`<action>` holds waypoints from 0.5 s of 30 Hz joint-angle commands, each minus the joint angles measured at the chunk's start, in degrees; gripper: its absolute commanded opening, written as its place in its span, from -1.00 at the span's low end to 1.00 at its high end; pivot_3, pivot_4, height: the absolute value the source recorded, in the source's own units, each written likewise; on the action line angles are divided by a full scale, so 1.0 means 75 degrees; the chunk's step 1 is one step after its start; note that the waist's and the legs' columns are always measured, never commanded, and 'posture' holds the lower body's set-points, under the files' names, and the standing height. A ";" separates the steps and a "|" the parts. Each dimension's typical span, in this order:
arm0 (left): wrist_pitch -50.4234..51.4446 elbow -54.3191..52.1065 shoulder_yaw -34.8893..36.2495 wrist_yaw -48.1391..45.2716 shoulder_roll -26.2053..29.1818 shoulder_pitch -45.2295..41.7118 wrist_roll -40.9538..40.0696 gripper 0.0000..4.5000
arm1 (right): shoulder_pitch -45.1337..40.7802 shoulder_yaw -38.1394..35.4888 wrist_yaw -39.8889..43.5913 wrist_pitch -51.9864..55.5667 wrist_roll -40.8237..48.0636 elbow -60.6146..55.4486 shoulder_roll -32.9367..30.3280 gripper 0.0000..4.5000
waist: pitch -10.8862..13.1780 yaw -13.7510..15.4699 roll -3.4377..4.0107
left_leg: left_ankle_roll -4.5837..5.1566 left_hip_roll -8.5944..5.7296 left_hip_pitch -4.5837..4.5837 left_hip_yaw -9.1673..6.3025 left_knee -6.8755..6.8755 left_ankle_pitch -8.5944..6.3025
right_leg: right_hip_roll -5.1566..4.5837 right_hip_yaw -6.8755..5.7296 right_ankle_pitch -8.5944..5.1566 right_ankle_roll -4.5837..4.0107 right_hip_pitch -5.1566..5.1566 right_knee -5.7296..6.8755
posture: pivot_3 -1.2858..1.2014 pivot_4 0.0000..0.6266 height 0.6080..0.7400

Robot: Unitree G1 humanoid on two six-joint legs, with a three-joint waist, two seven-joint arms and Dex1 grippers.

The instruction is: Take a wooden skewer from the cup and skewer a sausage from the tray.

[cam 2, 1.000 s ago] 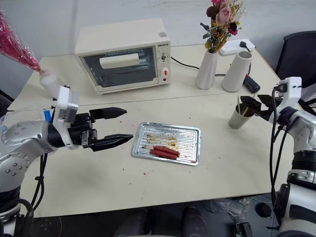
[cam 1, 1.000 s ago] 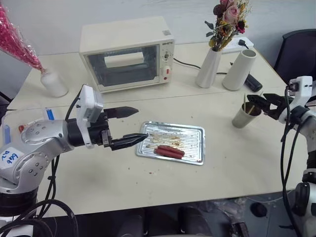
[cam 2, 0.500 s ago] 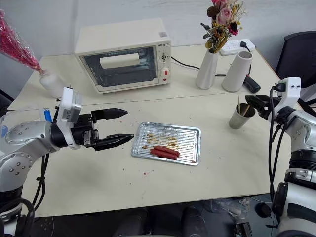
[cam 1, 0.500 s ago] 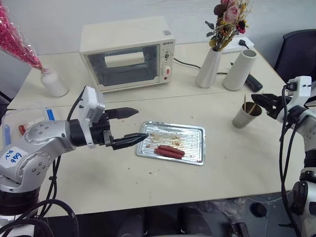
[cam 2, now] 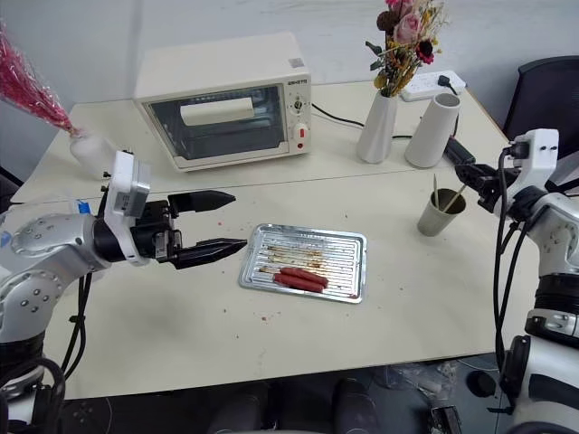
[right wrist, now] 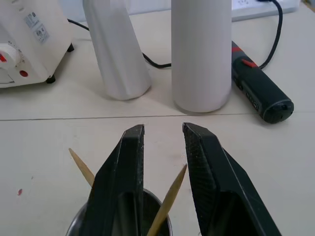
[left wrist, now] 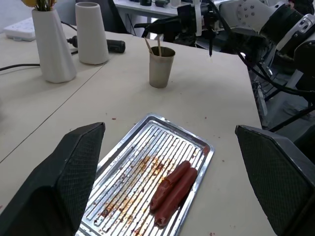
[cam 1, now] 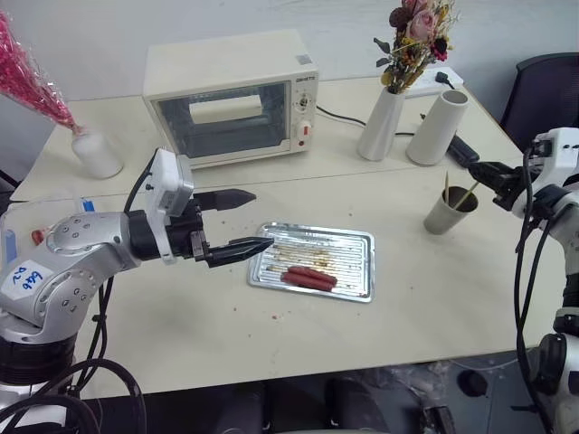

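The right hand [right wrist: 162, 132] hangs just above the cup [cam 1: 448, 212], which stands on the bench [cam 1: 434, 280] near its right edge, well to the right of the tray [cam 1: 362, 276]. Its two black fingers [right wrist: 129, 167] are drawn in to a narrow gap, and in the right wrist view a wooden skewer [right wrist: 170, 196] leans up out of the cup into that gap, tip near the right-side finger; whether the fingers actually pinch it cannot be told. A second stick [right wrist: 81, 167] leans out of the cup on the other side of the fingers, clear of them. The left hand [cam 1: 237, 222] is held level above the bench just left of the tray, its fingers spread wide and holding nothing, the lower fingertip at the tray's left edge. Two sausages [left wrist: 174, 191] lie side by side, touching, on the ribbed floor of the tray toward its front edge. Behind the cup stand a white cylinder [cam 1: 438, 127] and a flower vase [cam 1: 382, 122].
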 commanded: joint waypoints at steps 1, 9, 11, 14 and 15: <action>-0.0264 -0.0003 -0.0109 -0.0115 -0.0068 -0.0157 0.0166 1.00 | 0.0164 -0.0113 -0.0079 -0.0005 0.0047 -0.0400 -0.0117 -0.44 | 0.0000 -0.0002 -0.0001 | 0.0000 0.0002 0.0000 0.0000 0.0000 -0.0002 | 0.0001 0.0003 0.0000 0.0000 0.0000 -0.0002 | 0.03 -0.52 1.00; -0.0313 0.0109 -0.0091 -0.0258 0.0000 -0.0237 0.0278 1.00 | 0.0518 -0.0060 -0.0440 -0.0266 -0.0093 -0.0345 0.0182 -0.44 | 0.0000 -0.0004 -0.0006 | 0.0001 0.0004 0.0000 0.0017 0.0000 -0.0007 | 0.0004 0.0045 0.0000 0.0000 -0.0006 -0.0001 | 0.03 -0.52 1.00; -0.0315 0.0126 -0.0076 -0.0283 0.0018 -0.0242 0.0300 1.00 | 0.0537 -0.0075 -0.0474 -0.0282 -0.0100 -0.0314 0.0205 -0.44 | 0.0000 -0.0010 -0.0006 | 0.0002 0.0005 0.0000 0.0027 -0.0001 -0.0007 | 0.0005 0.0045 0.0000 0.0000 -0.0015 0.0002 | 0.03 -0.52 1.00; -0.0290 0.0115 -0.0047 -0.0269 0.0036 -0.0258 0.0290 1.00 | 0.0538 -0.0169 -0.0499 -0.0261 -0.0025 -0.0298 0.0239 -0.52 | 0.0001 -0.0008 -0.0007 | 0.0004 0.0008 0.0000 0.0037 -0.0002 -0.0008 | 0.0008 0.0045 0.0000 0.0000 -0.0024 0.0005 | 0.03 -0.52 1.00; -0.0290 0.0116 -0.0046 -0.0263 0.0037 -0.0262 0.0293 1.00 | 0.0538 -0.0187 -0.0479 -0.0246 0.0012 -0.0303 0.0248 -0.61 | 0.0001 -0.0009 -0.0007 | 0.0005 0.0008 0.0000 0.0039 -0.0003 -0.0009 | 0.0008 0.0045 0.0000 0.0000 -0.0025 0.0005 | 0.03 -0.52 1.00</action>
